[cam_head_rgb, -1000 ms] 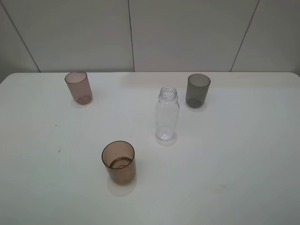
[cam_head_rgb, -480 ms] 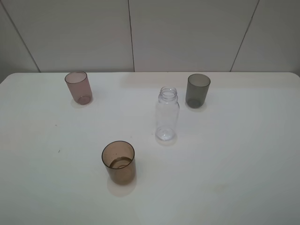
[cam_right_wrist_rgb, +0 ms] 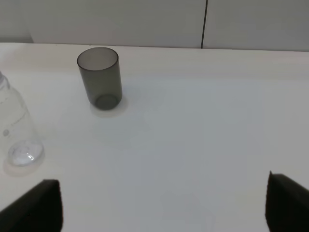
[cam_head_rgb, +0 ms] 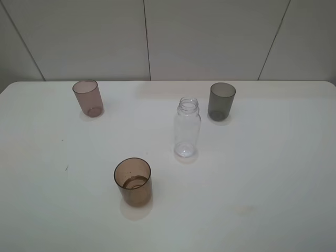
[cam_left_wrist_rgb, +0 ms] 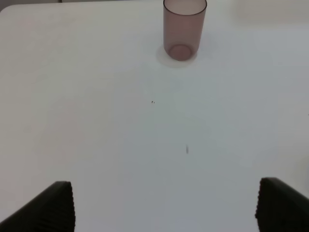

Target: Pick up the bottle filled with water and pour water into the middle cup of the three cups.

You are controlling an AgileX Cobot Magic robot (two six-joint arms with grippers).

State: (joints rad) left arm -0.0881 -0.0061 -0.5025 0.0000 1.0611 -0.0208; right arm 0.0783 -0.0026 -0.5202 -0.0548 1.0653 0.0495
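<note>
The clear bottle [cam_head_rgb: 187, 127] stands upright and capless near the table's middle; it looks empty. The brown cup [cam_head_rgb: 133, 181] stands in front of it to the left, with a darker band low inside. The pinkish-mauve cup [cam_head_rgb: 88, 97] stands at the back left, the dark grey cup [cam_head_rgb: 221, 101] at the back right. Neither arm shows in the exterior high view. My left gripper [cam_left_wrist_rgb: 166, 205] is open and empty, the pinkish-mauve cup [cam_left_wrist_rgb: 183, 29] well ahead of it. My right gripper [cam_right_wrist_rgb: 161, 205] is open and empty, with the dark grey cup [cam_right_wrist_rgb: 100, 77] and the bottle [cam_right_wrist_rgb: 17, 130] ahead of it.
The white table [cam_head_rgb: 262, 173] runs back to a grey panelled wall [cam_head_rgb: 210, 37]. Its rounded back corners show at the left and right.
</note>
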